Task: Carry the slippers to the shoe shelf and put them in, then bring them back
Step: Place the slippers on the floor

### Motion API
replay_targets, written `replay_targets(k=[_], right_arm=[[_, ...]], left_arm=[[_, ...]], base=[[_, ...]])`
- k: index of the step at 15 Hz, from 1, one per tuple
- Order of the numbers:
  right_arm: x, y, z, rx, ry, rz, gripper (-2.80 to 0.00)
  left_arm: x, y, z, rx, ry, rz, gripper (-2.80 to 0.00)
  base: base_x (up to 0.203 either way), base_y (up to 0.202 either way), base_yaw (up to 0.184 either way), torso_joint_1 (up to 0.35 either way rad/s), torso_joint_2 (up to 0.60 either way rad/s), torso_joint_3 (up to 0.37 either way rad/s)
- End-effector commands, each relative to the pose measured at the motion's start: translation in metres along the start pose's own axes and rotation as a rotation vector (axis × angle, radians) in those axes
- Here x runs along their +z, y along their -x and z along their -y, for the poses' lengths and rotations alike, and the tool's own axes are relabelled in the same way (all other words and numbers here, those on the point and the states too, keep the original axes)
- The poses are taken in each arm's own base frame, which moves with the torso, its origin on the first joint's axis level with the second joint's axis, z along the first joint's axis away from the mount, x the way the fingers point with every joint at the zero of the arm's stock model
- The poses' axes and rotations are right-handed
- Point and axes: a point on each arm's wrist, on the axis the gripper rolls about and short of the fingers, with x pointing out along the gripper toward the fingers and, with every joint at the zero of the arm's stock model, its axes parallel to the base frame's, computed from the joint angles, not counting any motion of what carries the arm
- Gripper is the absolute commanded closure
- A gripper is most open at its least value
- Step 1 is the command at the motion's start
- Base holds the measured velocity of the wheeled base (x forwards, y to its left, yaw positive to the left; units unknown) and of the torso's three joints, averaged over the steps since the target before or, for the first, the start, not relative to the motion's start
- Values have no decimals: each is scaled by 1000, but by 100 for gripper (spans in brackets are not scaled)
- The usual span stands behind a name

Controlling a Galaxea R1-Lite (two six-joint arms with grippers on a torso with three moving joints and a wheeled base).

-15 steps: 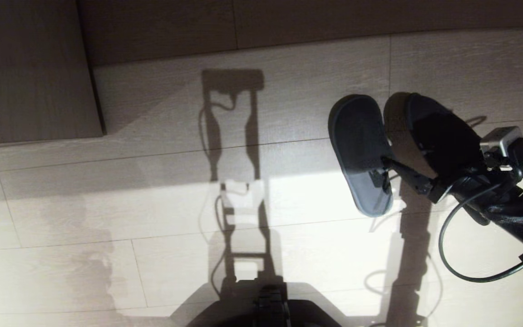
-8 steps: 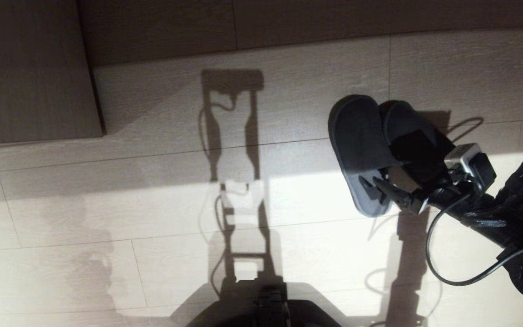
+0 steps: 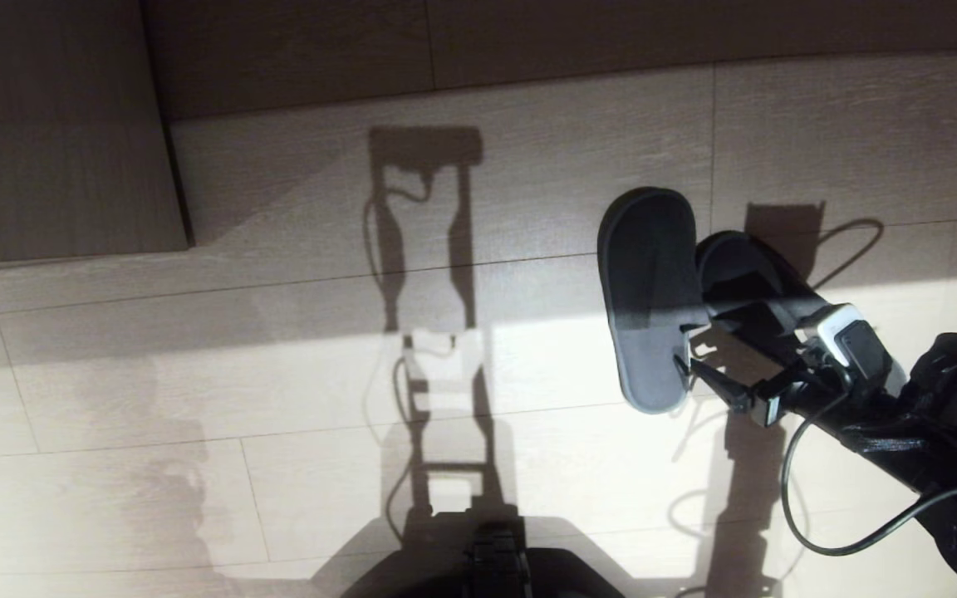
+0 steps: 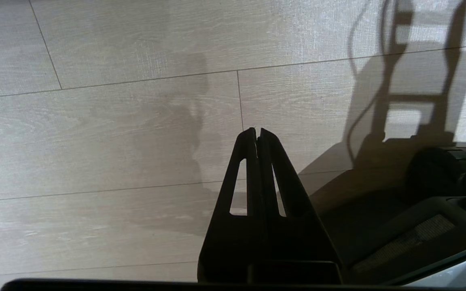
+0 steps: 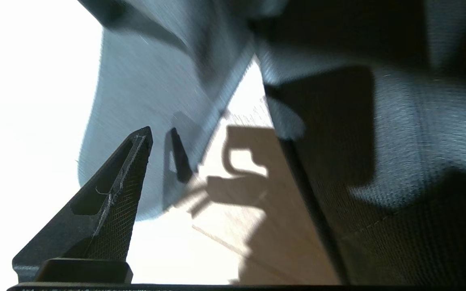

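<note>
Seen from the head camera: two grey-blue slippers (image 3: 651,299) lying side by side on the pale wood-grain floor (image 3: 196,374), toes pointing away from the robot, half in shade and half in a bright sun patch. Right gripper (image 3: 707,370) low at their heel end, reaching in from the right, fingers spread wide and grasping nothing; whether a fingertip touches a slipper, impossible to tell. Black cable (image 3: 811,498) looping off the right arm. Robot's long shadow (image 3: 429,249) running up the middle of the floor. Darker wood-grain panel (image 3: 55,133) at far left, another along the far edge.

Only in the right wrist view: slippers (image 5: 152,89) close up, a wedge of sunlit floor between the two heels, one dark finger (image 5: 111,202) at the heel of one slipper, the other slipper filling the opposite side and hiding the second finger.

Only in the left wrist view: left gripper (image 4: 258,135) pointing down over bare planks, fingers pressed together and empty, beside the dark base (image 4: 419,210).
</note>
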Motion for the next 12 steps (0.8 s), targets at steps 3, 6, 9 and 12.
replay_targets(k=[3, 6, 9, 12], right_arm=[[-1, 10, -3, -113, -9, -67, -280], [5, 17, -4, -292, -39, -127, -280], [5, 24, -5, -341, -53, -158, -280], [11, 26, -3, -355, -34, -138, -280]], left_arm=[[0, 0, 0, 0, 0, -1, 0], [0, 0, 0, 0, 0, 0, 0], [0, 0, 0, 0, 0, 0, 0], [0, 0, 0, 0, 0, 0, 0]], base=[[0, 0, 0, 0, 0, 0], [0, 0, 0, 0, 0, 0], [0, 0, 0, 0, 0, 0], [0, 0, 0, 0, 0, 0]])
